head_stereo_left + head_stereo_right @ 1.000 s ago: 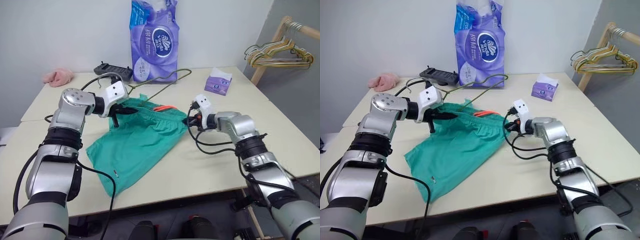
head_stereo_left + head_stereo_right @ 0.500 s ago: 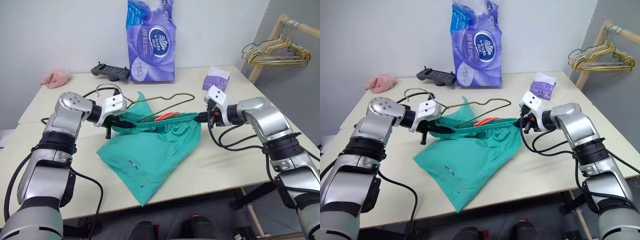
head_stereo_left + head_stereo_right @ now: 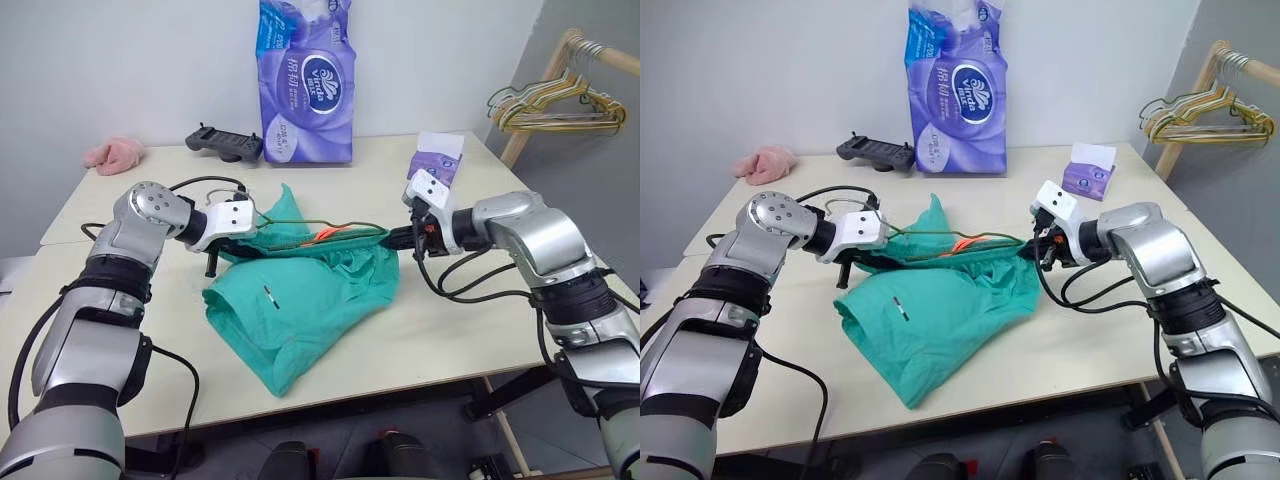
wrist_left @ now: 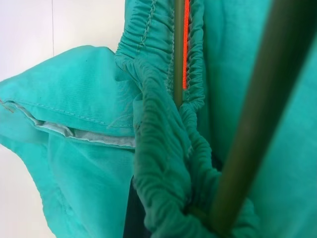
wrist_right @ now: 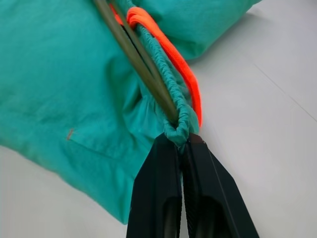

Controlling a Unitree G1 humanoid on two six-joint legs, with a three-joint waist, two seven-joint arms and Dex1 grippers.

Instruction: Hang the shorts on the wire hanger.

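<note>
While both sets of fingers stay clamped on the shorts waistband, left and right, it is now stretched between them, hanger threaded through: nearly hung.

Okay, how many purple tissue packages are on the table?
2: the tall tissue roll pack stands at the table's far edge, and the small tissue box sits toward the far right corner. None looks hidden.

Teal-green shorts, orange-red drawstring, olive-grey wire hanger
</note>
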